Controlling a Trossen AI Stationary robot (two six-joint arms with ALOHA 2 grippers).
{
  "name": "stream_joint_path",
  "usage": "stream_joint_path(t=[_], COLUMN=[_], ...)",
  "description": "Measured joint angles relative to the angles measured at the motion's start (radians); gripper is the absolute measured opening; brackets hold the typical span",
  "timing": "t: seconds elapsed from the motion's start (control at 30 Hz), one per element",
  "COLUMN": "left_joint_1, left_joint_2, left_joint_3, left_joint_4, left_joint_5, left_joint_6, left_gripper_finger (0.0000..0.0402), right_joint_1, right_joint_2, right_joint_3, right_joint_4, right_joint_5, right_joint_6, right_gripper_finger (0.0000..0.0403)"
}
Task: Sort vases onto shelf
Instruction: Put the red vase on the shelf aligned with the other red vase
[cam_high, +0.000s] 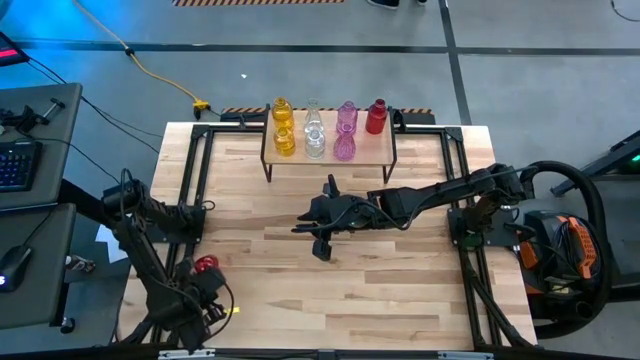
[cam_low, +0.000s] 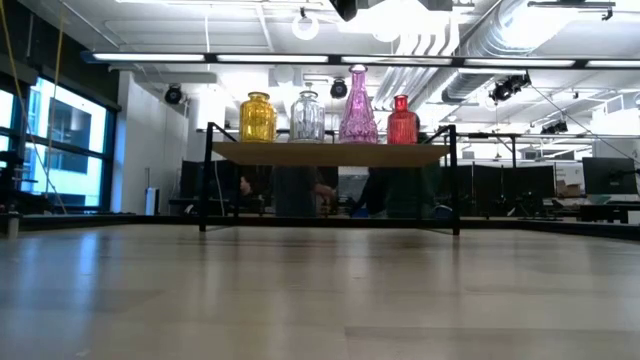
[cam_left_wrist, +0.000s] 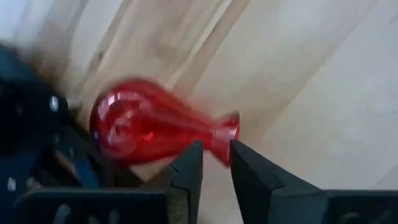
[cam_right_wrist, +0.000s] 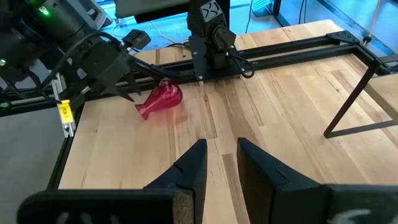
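Observation:
One red vase (cam_left_wrist: 143, 127) lies on its side near the table's left near corner (cam_high: 205, 265), also seen in the right wrist view (cam_right_wrist: 160, 98). My left gripper (cam_left_wrist: 216, 155) is opening above its neck. On the shelf (cam_high: 372, 152) stand two yellow vases (cam_high: 284, 125), two clear vases (cam_high: 314, 130), two pink vases (cam_high: 345, 130) and one red vase (cam_high: 376, 117), resting on their bases. My right gripper (cam_right_wrist: 222, 152) hovers open over the table's middle (cam_high: 310, 232), far from the lying vase, holding nothing. My left gripper hovers over the red vase's neck (cam_left_wrist: 217, 142), just below the flared mouth. The fingers are not closed on the neck. The vase is on its side with the bulbous body (cam_left_wrist: 130, 124) toward the arm's base, resting on the table.
Black frame rails (cam_high: 190, 190) run along the table's left and right edges, and the left arm's base (cam_right_wrist: 208, 37) stands close to the lying vase. The shelf's thin black legs (cam_right_wrist: 354, 106) stand at the far side. Bare wood lies between the shelf and the near edge (cam_high: 350, 300).

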Motion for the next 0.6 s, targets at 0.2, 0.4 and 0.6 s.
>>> stream_joint_path(t=[0.2, 0.4, 0.6], left_joint_1=[0.011, 0.011, 0.011], left_joint_2=[0.000, 0.012, 0.092], left_joint_3=[0.000, 0.006, 0.034], left_joint_4=[0.036, 0.098, 0.096], left_joint_5=[0.069, 0.032, 0.065], left_joint_6=[0.031, 0.041, 0.087], left_gripper_finger=[0.0083, 0.0080, 0.0063], right_joint_1=[-0.010, -0.018, -0.022], right_joint_2=[0.000, 0.000, 0.000], right_joint_3=[0.000, 0.000, 0.000], right_joint_4=[0.000, 0.000, -0.001], right_joint_5=[0.000, 0.001, 0.001], right_joint_6=[0.001, 0.023, 0.016], right_gripper_finger=[0.0071, 0.0071, 0.0071])
